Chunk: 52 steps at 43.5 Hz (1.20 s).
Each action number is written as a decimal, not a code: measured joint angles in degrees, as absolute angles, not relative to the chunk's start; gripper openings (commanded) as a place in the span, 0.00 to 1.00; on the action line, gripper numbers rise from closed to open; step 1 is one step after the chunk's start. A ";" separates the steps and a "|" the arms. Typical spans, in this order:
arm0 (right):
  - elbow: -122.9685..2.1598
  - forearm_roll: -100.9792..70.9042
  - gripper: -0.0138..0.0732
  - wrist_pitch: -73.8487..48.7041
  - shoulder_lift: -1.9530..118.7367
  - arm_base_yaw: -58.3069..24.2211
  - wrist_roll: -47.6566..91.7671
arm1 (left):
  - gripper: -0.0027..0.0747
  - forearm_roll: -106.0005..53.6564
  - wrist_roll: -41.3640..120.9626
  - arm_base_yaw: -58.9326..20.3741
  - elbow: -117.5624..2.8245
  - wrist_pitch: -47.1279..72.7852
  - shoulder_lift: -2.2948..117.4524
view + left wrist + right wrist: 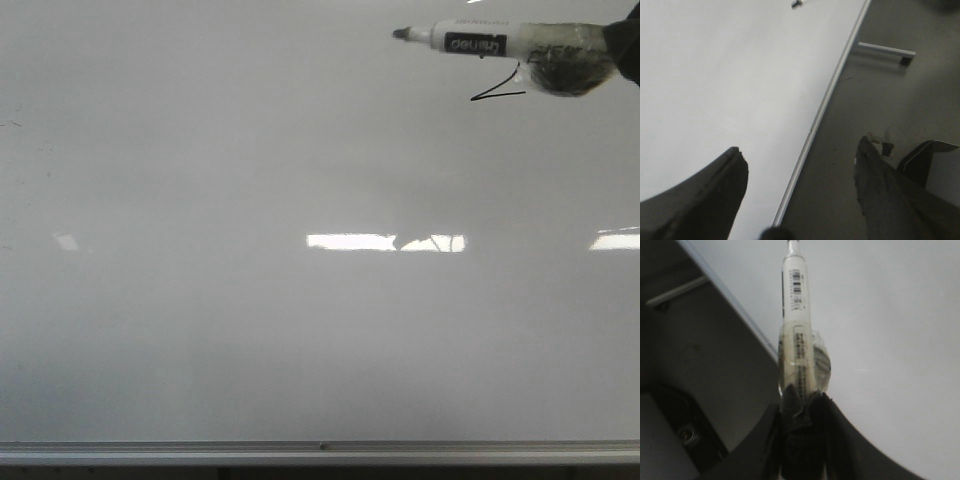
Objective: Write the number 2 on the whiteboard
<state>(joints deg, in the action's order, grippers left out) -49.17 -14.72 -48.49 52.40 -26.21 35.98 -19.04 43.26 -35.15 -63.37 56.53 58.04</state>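
Right gripper: pinching the taped rear of the marker, which is lying level above the number 2.
Left gripper: spread and carrying nothing, hanging over the whiteboard rail.
Number 2: sitting just below the marker barrel, partly hidden behind the tape wad.
Risk: smearing looks possible if the tape wad is dragging across the wet stroke.
Risk: a tilting marker could be adding stray lines.
Room: bare board is lying wide open beside and below the digit; the rail is well apart.
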 measured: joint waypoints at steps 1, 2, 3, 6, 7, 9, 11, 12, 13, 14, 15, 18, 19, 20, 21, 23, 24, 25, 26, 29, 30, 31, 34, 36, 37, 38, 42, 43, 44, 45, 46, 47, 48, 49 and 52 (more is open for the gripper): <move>-49.78 -14.59 0.10 -50.77 52.40 -27.17 36.67 | 0.61 -19.86 44.54 -35.15 -63.65 56.82 58.76; -50.49 -14.49 0.10 -52.27 52.40 -28.42 37.37 | 0.61 -20.95 45.54 -35.15 -63.96 57.20 59.49; -51.11 -14.52 0.10 -54.04 52.40 -29.33 37.79 | 0.62 -21.68 46.44 -35.15 -64.13 57.28 59.86; -52.26 -14.32 0.10 -57.15 52.40 -32.18 38.45 | 0.67 -22.93 48.64 -36.33 -65.01 57.67 61.94; -52.43 -14.21 0.10 -57.80 52.40 -32.82 38.57 | 0.69 -23.03 49.01 -37.11 -65.22 57.67 62.73; -52.82 -14.23 0.10 -58.82 52.40 -34.03 38.68 | 0.72 -23.26 49.70 -38.82 -66.00 57.70 64.16; -52.96 -14.23 0.10 -59.43 52.40 -34.91 38.76 | 0.73 -23.42 49.88 -40.86 -66.85 57.70 65.46; -53.00 -14.23 0.10 -59.59 52.40 -35.05 38.76 | 0.73 -23.49 50.08 -41.81 -67.23 57.70 66.37; -53.10 -14.23 0.10 -59.72 52.40 -35.32 38.76 | 0.73 -23.49 50.11 -43.08 -67.76 57.70 67.33; -53.10 -14.23 0.10 -59.81 52.40 -35.57 38.81 | 0.73 -23.49 50.23 -44.03 -68.16 57.70 68.07; -53.10 -14.23 0.10 -59.85 52.40 -35.57 38.81 | 0.73 -23.49 50.22 -44.99 -68.55 57.58 68.82; -53.10 -14.12 0.10 -60.06 52.40 -35.71 38.91 | 0.73 -22.83 50.22 -48.42 -70.03 56.92 71.71; -53.10 -14.19 0.10 -60.17 52.40 -35.71 38.91 | 0.73 -22.57 50.22 -49.26 -70.44 56.77 72.56; -53.10 -14.09 0.10 -60.27 52.40 -35.71 38.91 | 0.73 -22.37 50.22 -50.06 -70.88 56.67 73.40; -53.10 -14.09 0.10 -60.24 52.40 -35.71 38.91 | 0.73 -22.36 50.22 -51.04 -71.45 56.62 74.51; -53.13 -14.05 0.10 -60.24 52.40 -35.71 38.91 | 0.73 -22.23 50.22 -52.34 -72.30 56.49 76.15; -53.13 -13.96 0.10 -60.24 52.40 -35.71 38.91 | 0.73 -22.23 50.22 -53.09 -72.83 56.35 77.21; -53.13 -13.96 0.10 -60.24 52.40 -35.71 38.91 | 0.73 -22.14 50.24 -53.57 -73.35 56.35 78.00; -53.13 -13.96 0.10 -60.24 52.40 -35.71 38.91 | 0.73 -22.14 50.24 -54.14 -73.71 56.14 79.01; -53.13 -13.92 0.10 -60.24 52.40 -35.71 38.91 | 0.73 -22.14 50.24 -55.18 -74.80 55.97 81.41; -53.13 -13.92 0.10 -60.24 52.40 -35.71 38.91 | 0.73 -22.14 50.24 -55.33 -75.16 55.97 82.06; -53.13 -13.92 0.10 -60.24 52.40 -35.71 38.91 | 0.73 -22.14 50.24 -55.58 -75.37 55.81 82.91; -53.13 -13.92 0.10 -60.24 52.40 -35.71 38.91 | 0.72 -22.14 50.24 -55.81 -76.15 55.37 84.73; -53.13 -13.92 0.10 -60.29 52.40 -35.71 38.91 | 0.71 -22.02 50.24 -55.79 -76.40 55.11 85.54; -53.13 -13.92 0.10 -60.29 52.40 -35.71 38.91 | 0.69 -22.02 50.24 -55.79 -76.46 55.02 85.89; -53.13 -13.92 0.10 -60.39 52.40 -35.71 38.91 | 0.66 -21.88 50.24 -55.90 -76.56 54.98 86.02; -53.13 -13.92 0.10 -60.81 52.40 -35.71 38.91 | 0.50 -21.34 50.24 -55.90 -76.68 54.99 86.28; -53.13 -13.92 0.10 -60.81 52.40 -35.71 38.91 | 0.46 -21.34 50.24 -55.90 -76.68 54.99 86.28; -53.13 -13.83 0.10 -60.90 52.40 -35.71 38.91 | 0.41 -21.34 50.24 -55.90 -76.68 54.99 86.28; -53.13 -13.83 0.10 -60.90 52.40 -35.71 38.91 | 0.38 -21.34 50.24 -55.90 -76.68 54.99 86.28; -53.13 -13.83 0.10 -60.90 52.40 -35.71 38.91 | 0.34 -21.34 50.24 -55.90 -76.68 54.99 86.28; -53.13 -13.83 0.10 -60.90 52.40 -35.71 38.91 | 0.29 -21.27 50.24 -55.90 -76.68 54.99 86.28; -53.13 -13.83 0.10 -60.90 52.40 -35.71 38.91 | 0.27 -21.27 50.24 -55.90 -76.68 54.99 86.28; -53.13 -13.83 0.10 -60.90 52.40 -35.71 38.91 | 0.23 -21.27 50.24 -55.90 -76.68 54.99 86.28; -53.13 -13.83 0.11 -61.03 52.40 -35.71 38.91 | 0.14 -21.21 50.24 -55.90 -76.68 54.99 86.28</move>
